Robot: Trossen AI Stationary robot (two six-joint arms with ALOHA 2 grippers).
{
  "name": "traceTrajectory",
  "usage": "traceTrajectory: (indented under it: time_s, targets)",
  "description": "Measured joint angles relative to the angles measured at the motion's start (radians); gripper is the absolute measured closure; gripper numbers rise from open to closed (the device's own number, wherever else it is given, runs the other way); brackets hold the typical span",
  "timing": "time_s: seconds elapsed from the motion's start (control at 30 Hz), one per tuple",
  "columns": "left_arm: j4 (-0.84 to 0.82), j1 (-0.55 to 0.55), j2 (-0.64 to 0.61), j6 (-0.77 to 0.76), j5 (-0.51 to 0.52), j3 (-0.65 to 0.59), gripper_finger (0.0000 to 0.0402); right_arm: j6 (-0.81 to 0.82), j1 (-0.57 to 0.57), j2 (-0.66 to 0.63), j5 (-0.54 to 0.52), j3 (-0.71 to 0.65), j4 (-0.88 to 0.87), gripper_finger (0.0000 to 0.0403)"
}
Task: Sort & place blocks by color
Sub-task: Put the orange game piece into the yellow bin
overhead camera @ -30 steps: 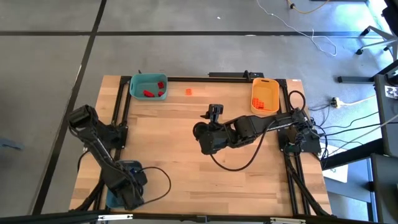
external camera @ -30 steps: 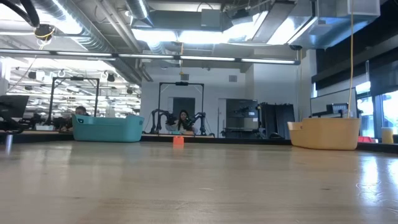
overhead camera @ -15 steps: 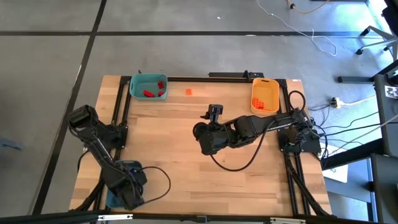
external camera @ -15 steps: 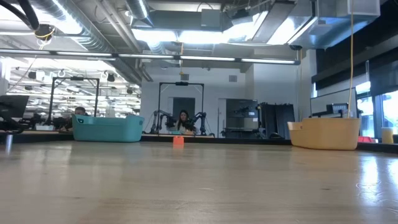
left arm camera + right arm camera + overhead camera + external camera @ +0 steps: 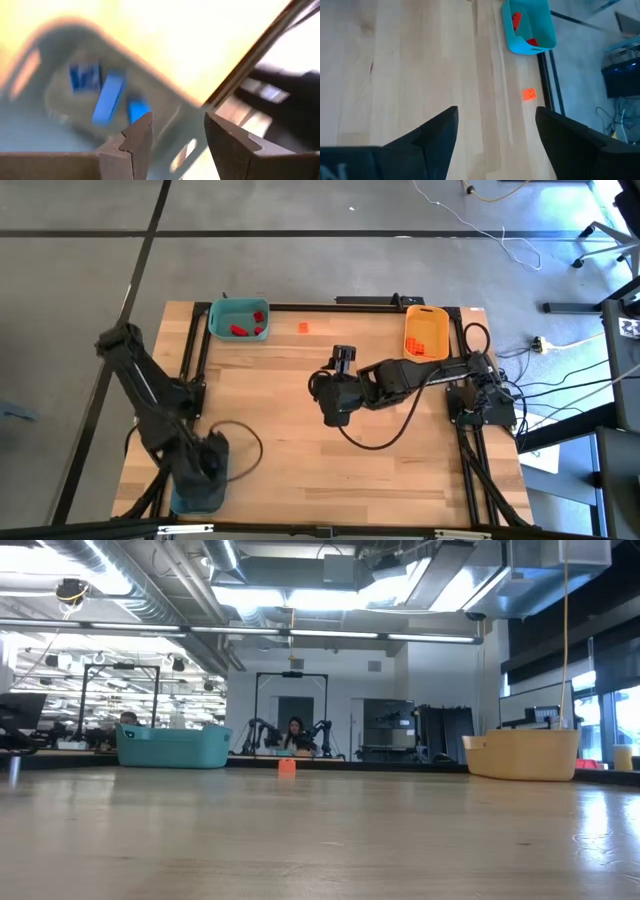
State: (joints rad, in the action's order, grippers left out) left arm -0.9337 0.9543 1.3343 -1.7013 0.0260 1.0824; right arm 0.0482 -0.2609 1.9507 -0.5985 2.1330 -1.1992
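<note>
My left gripper [image 5: 177, 132] is open and hovers above the grey-blue bin [image 5: 45, 120] at the table's near-left corner [image 5: 190, 500]. Three blue blocks [image 5: 107, 97] lie on that bin's floor. My right gripper [image 5: 343, 357] is open near the table's middle and points down and toward the table's left. One orange block [image 5: 303, 327] lies flat on the wood near the far edge, also in the right wrist view [image 5: 529, 94] and the low view [image 5: 287, 766]. Red blocks [image 5: 240, 330] lie in the teal bin [image 5: 222, 310], orange blocks [image 5: 420, 346] in the yellow-orange bin [image 5: 426, 311].
The teal bin stands at the far edge left of centre, the yellow-orange bin at the far edge to the right. A black cable [image 5: 375, 442] loops over the wood below my right arm. Bare wood lies between the bins and across the table's middle [image 5: 270, 400].
My left arm has straightened up, its elbow swinging toward the table's far-left, while its gripper stays over the grey-blue bin. My right gripper has barely moved. The orange block has not moved.
</note>
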Motion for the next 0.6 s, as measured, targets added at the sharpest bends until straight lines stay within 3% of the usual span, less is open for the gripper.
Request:
traceTrajectory:
  time_s: [0.13,0.33,0.47,0.6]
  targets:
    - [-0.007,-0.008,-0.116,0.007,0.278,0.001,0.0233,0.064,0.045,0.000,0.015,0.000,0.007,0.0135]
    - [-0.082,-0.051,-0.267,0.042,0.639,0.001,0.0233,0.213,0.165,0.001,0.222,0.000,0.038,0.0135]
    - [-0.093,-0.130,-0.349,0.193,0.745,0.001,0.0233,0.238,0.243,0.001,0.234,0.000,0.095,0.0135]
    - [-0.099,-0.240,-0.421,0.358,0.743,0.001,0.0233,0.245,0.330,0.006,0.333,0.000,0.175,0.0135]
